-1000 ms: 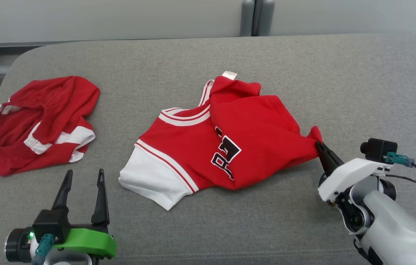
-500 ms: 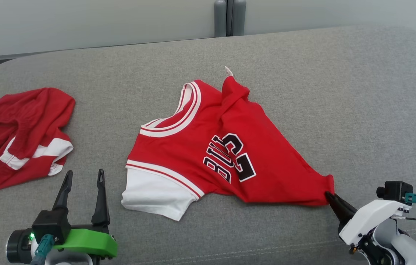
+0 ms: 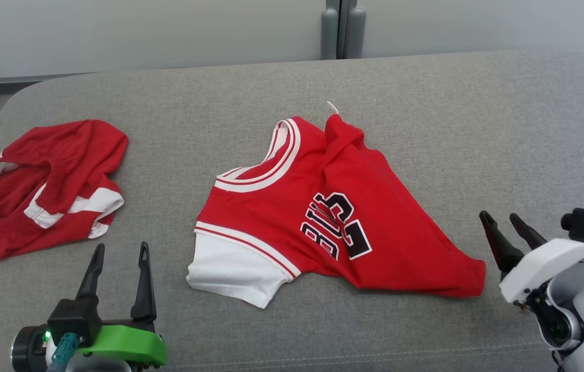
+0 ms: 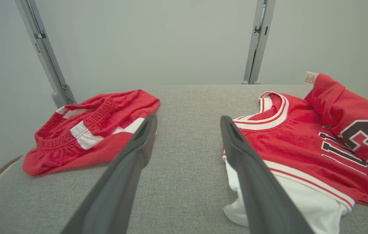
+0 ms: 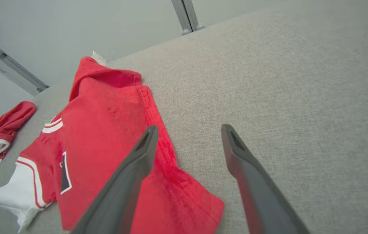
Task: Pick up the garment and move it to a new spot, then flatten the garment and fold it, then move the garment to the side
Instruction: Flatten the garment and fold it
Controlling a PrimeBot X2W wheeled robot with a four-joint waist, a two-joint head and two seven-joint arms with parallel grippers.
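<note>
Looking down from our head camera over a grey cushion (image 3: 426, 129). Nearest us, at 7 o'clock, our left gripper (image 3: 121, 247) sits low with its two dark fingers apart and nothing between them. It points toward 12 o'clock into the bare gap between two red garments, and we judge it is parked there until a second hand is needed.

At 4 o'clock our right gripper (image 3: 499, 215) also has its fingers spread and empty, tips aimed toward 11 o'clock. It is just beside the lower corner of the red jersey (image 3: 292, 206) without touching it, so we judge the cloth now lies at its new spot.

The red jersey, the task's garment, lies at the middle of the cushion, front up, with black and white lettering showing. Its hem corner stretches toward 4 o'clock and its white sleeve (image 3: 235, 279) toward 7 o'clock. The shoulder at 12 o'clock is folded over itself, with a small label (image 3: 332, 107) sticking up, so we judge flattening comes next and folding is not yet begun.

Farther off at 9 o'clock, well apart, crumpled red shorts (image 3: 38, 175) with white stripes lie near the cushion's edge. Beyond, at 12 o'clock, stand a pale wall (image 3: 168, 31) and two grey posts (image 3: 341, 26)
</note>
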